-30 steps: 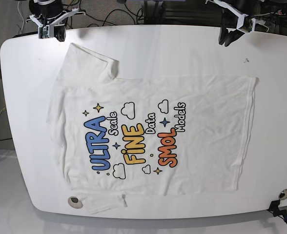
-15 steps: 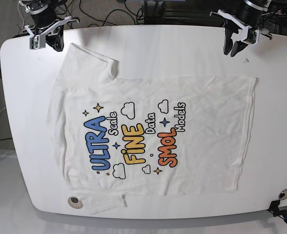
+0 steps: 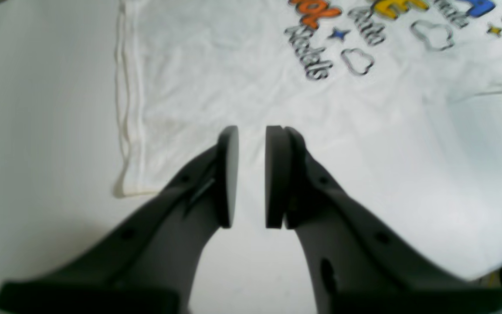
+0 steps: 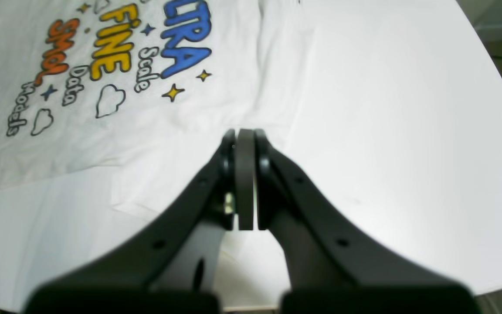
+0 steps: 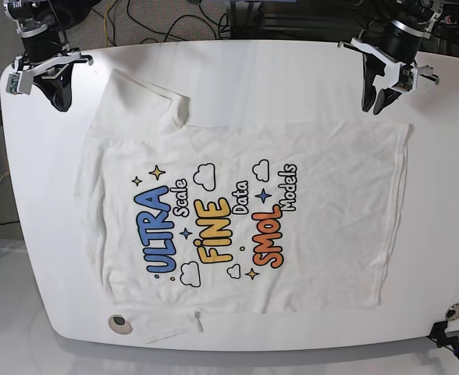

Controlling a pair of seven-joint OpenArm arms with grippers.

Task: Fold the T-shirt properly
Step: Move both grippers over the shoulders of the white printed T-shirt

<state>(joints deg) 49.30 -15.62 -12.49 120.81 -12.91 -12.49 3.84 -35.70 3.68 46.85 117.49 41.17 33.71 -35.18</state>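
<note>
So the T-shirt [image 5: 245, 211] is lying flat on the white table [image 5: 307, 70], print side up, with the neck end toward the base view's left and the hem toward its right. One sleeve pokes up toward the top-left corner, and the other lies just short of the near table edge.

The left gripper [image 5: 381, 100] sits over the table just past the shirt's upper hem corner, not touching the cloth. In the left wrist view its jaws [image 3: 251, 176] stand a little apart with nothing between them, and the hem corner lies right ahead and a bit to the side, the "Models" lettering further out.

The right gripper [image 5: 58, 95] is over by the top-left, just beside the sleeve and off the fabric in the base view. From its wrist cam the jaws [image 4: 245, 179] are pressed together with nothing caught in them. The sleeve and shoulder lie just ahead, with the blue "ULTRA" beyond that.
</note>
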